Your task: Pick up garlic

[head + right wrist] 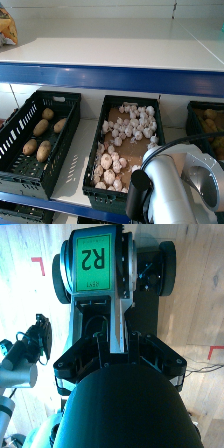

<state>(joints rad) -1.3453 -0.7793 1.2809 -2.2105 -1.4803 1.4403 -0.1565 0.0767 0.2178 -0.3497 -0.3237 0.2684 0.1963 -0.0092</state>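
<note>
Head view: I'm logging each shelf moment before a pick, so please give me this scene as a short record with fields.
target: garlic, many whitish bulbs
target container: middle dark crate, brown lining under the bulbs
left container: crate with potatoes
right container: crate at the frame edge, brownish produce, partly cut off
right arm: grey and black arm low in view, near the front of the middle crate
contact with garlic: none visible
above: white shelf with blue front edge
</note>
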